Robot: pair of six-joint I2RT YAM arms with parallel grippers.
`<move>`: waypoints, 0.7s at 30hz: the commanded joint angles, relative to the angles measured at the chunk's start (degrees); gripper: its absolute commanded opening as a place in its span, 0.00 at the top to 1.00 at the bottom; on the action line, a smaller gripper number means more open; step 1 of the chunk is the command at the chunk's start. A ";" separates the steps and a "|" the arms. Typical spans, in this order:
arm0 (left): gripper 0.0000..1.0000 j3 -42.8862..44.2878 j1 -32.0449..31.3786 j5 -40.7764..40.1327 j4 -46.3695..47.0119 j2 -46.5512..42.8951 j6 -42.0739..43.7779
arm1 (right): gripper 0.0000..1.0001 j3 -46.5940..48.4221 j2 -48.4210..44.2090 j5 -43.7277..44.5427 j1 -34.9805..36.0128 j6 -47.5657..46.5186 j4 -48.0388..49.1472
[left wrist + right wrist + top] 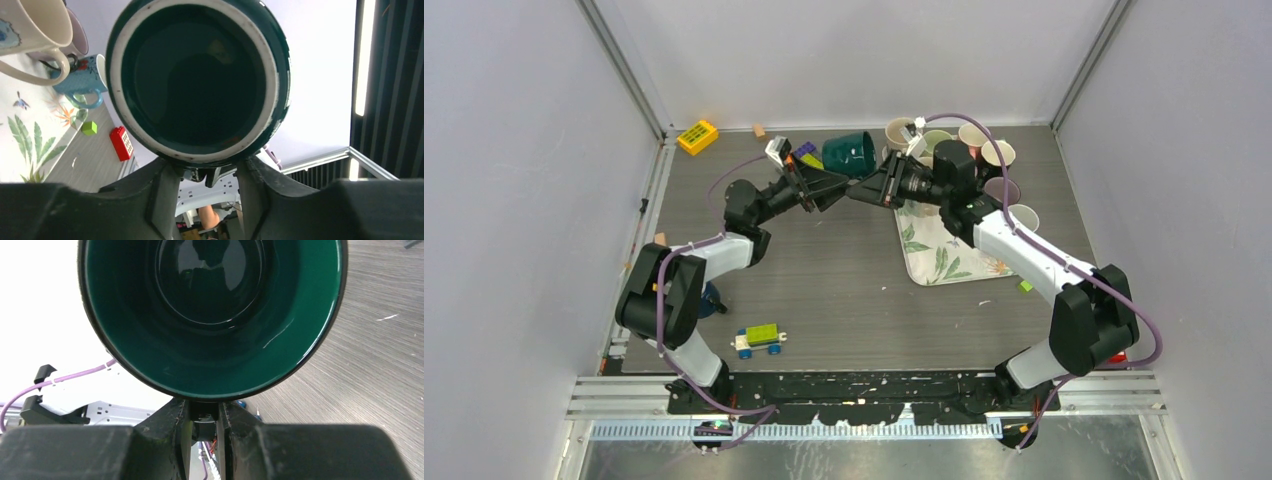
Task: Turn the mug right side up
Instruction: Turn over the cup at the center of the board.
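Half done, by my reading. Across the table (824, 280), toward 12 o'clock, the left gripper (206, 175) had its jaws parted under the base of the mug (849, 155). The right gripper (204, 412) pinched the handle in narrow jaws. The mug lay sideways, apparently lifted; uprighting and set-down were left.

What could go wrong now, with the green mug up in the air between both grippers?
1. Only the right gripper pinches the dark green mug, by its handle. The left gripper is open at the base, so the mug may swivel or slip.
2. Turning it could swing the right arm into the other mugs crowded beside it.
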 commanded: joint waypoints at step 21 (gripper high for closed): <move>0.27 0.58 -7.26 -0.63 -31.91 -2.44 27.35 | 0.99 -0.64 -9.17 20.15 0.44 -17.83 -32.92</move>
